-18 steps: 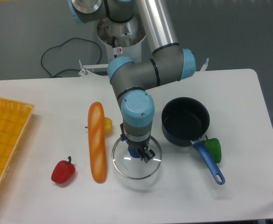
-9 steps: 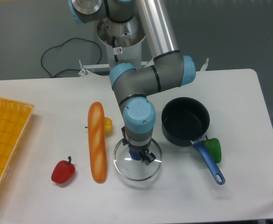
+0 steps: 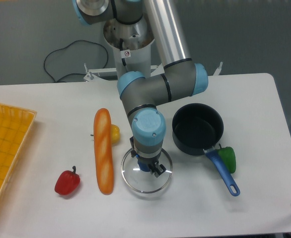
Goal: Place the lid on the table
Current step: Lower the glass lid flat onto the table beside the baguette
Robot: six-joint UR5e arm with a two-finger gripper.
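The lid (image 3: pixel 135 181), a clear glass disc with a thin metal rim, lies flat low over the white table (image 3: pixel 46 104), between the baguette and the saucepan. Its centre knob is hidden under my gripper (image 3: pixel 148 166), which points straight down at the lid's middle and is shut on the lid there. I cannot tell whether the rim touches the tabletop; a faint shadow shows just below its near edge.
A baguette (image 3: pixel 104 150) lies left of the lid with a small yellow fruit (image 3: pixel 115 132) behind it. A red pepper (image 3: pixel 67 182) sits further left, a yellow mesh tray (image 3: pixel 1 153) at the left edge. The dark saucepan (image 3: pixel 197 128) with a blue handle (image 3: pixel 224 174) and a green pepper (image 3: pixel 228 158) stand right.
The gripper and the lid have shifted together slightly toward the table's front. Nothing else has moved.
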